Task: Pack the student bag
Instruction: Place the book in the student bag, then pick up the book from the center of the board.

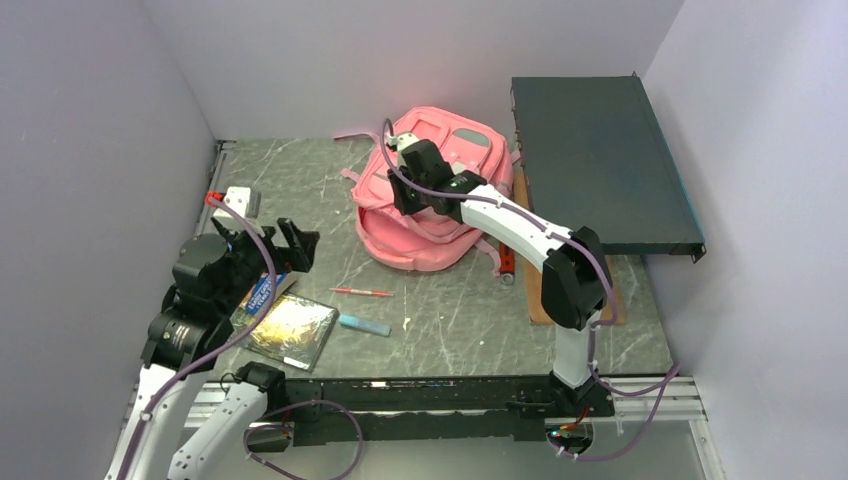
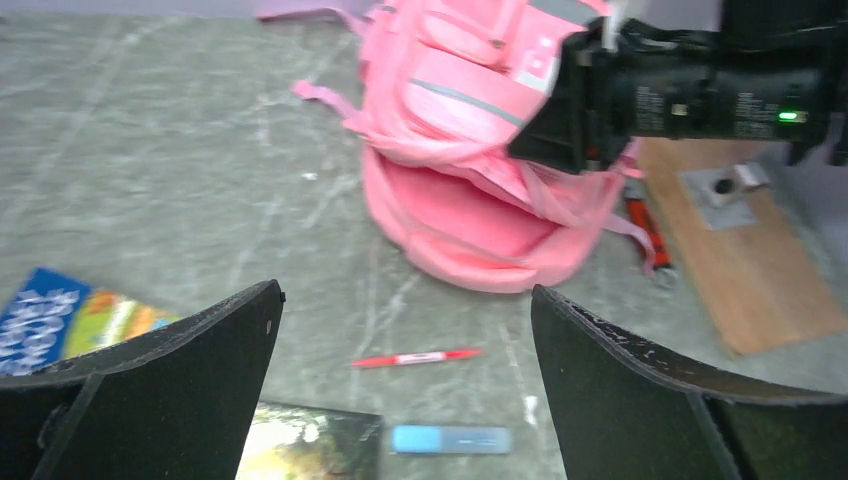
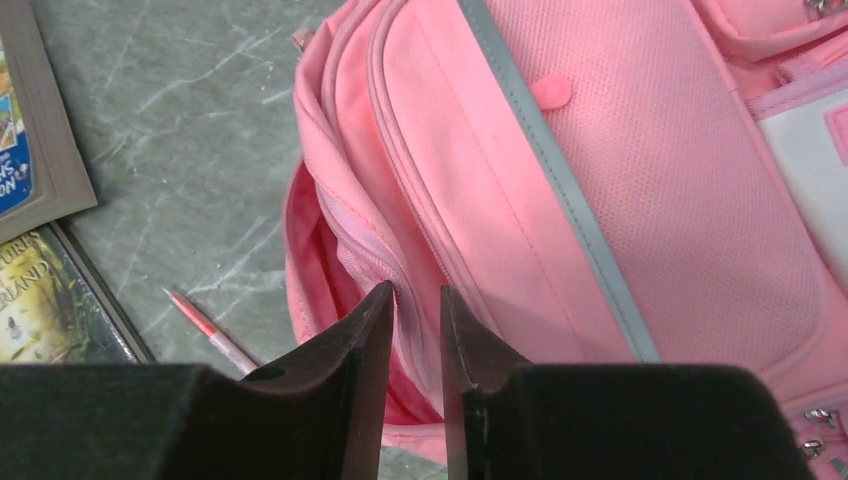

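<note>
Right end effector (image 3: pixel 417 297) is down on the student bag (image 1: pixel 415 240). Its fingers are only a crack apart, with the lip of the main opening right at the gap, and honestly I can't tell if it's actually pinching the fabric. Left end effector (image 2: pixel 405 290) is spread wide with nothing in it, hanging over the left side of the counter (image 1: pixel 450 310). The bag lies mid-counter toward the back, mouth gaping. A red pen (image 2: pixel 415 357) and a glossy book (image 1: pixel 292 330) lie in front of it.

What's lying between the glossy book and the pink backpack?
A red pen on the table, apart from both the book and the backpack; clearest in the top view.
</note>
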{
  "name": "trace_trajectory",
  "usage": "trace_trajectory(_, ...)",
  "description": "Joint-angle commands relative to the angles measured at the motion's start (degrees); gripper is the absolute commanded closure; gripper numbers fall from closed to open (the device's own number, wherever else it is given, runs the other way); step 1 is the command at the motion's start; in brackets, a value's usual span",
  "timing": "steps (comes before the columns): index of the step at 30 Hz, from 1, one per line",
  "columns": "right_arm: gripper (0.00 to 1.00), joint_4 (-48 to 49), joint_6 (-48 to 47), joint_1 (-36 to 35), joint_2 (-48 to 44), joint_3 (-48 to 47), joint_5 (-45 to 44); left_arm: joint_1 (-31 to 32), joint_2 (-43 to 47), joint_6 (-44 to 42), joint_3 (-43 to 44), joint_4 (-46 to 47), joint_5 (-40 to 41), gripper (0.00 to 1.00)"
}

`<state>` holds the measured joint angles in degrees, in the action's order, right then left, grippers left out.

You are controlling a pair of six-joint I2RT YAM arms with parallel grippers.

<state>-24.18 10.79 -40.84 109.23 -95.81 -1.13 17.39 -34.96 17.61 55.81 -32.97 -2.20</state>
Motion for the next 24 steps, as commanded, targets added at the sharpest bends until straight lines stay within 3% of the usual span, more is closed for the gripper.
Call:
trace_trajectory(1, 0.67, 1.32, -1.53, -1.49, -0.43, 0.14, -2.51, -0.25, 2.92, -8.86, -0.42, -2.15, 13.40, 0.00)
trace_trajectory(5, 0.40, -0.89, -0.02, -5.10, -1.10, -0.60, -6.79, -0.25, 9.17, -12.43, -6.34, 3.83, 19.64, 0.00)
trace_trajectory(9, 0.28, -1.87, 1.61, -8.93, -2.12, -1.56, -11.64, -0.25, 15.39, -14.10, -12.01, 8.43, 24.79, 0.00)
trace_trajectory(13, 0.23, -0.16, 6.33, -11.89, -1.92, -2.06, -10.56, -0.25, 20.84, -14.54, -15.37, 9.82, 26.76, 0.01)
trace_trajectory(22, 0.19, 26.01, 30.53, -15.65, 4.98, 4.68, 10.42, -0.25, 28.02, -11.99, -14.80, 7.24, 32.51, 0.01)
trace_trajectory(24, 0.19, 26.67, 32.86, -16.20, 8.04, 2.86, 12.06, -0.25, 29.09, -11.68, -15.04, 7.25, 32.91, 0.01)
